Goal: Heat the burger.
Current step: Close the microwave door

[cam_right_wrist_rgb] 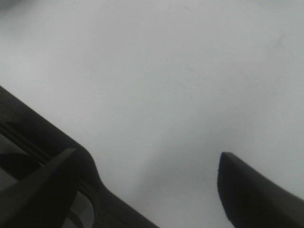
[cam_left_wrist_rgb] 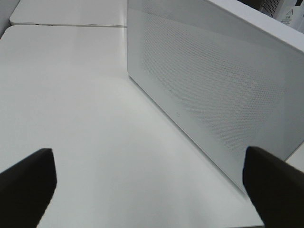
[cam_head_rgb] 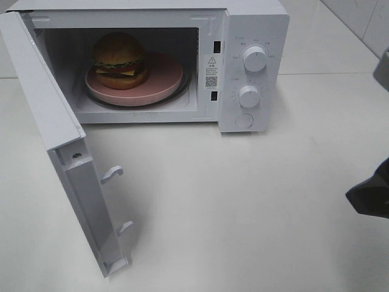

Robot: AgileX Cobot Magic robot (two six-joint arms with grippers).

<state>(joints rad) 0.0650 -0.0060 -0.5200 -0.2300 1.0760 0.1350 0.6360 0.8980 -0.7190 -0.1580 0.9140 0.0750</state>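
Closing the door looks to be the step in hand. The burger [cam_head_rgb: 119, 59] already sits on the pink plate [cam_head_rgb: 161, 85] inside the microwave [cam_head_rgb: 267, 24], in the upper left of the high view. The door [cam_head_rgb: 45, 103] stands swung wide toward the lower left of that frame. The left gripper [cam_left_wrist_rgb: 147, 159] has its jaws wide apart and empty. Its wrist camera looks across the white table [cam_left_wrist_rgb: 71, 95] at the door's perforated outer face, which fills the upper right of that picture, near but not touching. The right gripper [cam_right_wrist_rgb: 147, 156] also has its jaws apart and empty over bare table. In the high view only a dark part of it shows at the right edge, well apart from the microwave. I judge that the next move calls for the left arm to press on the door's outer face and sweep it round until the latch hooks [cam_head_rgb: 112, 174] catch. After that the upper knob [cam_head_rgb: 254, 58] and lower knob [cam_head_rgb: 248, 96] would need turning, and the right gripper seems better placed for those.
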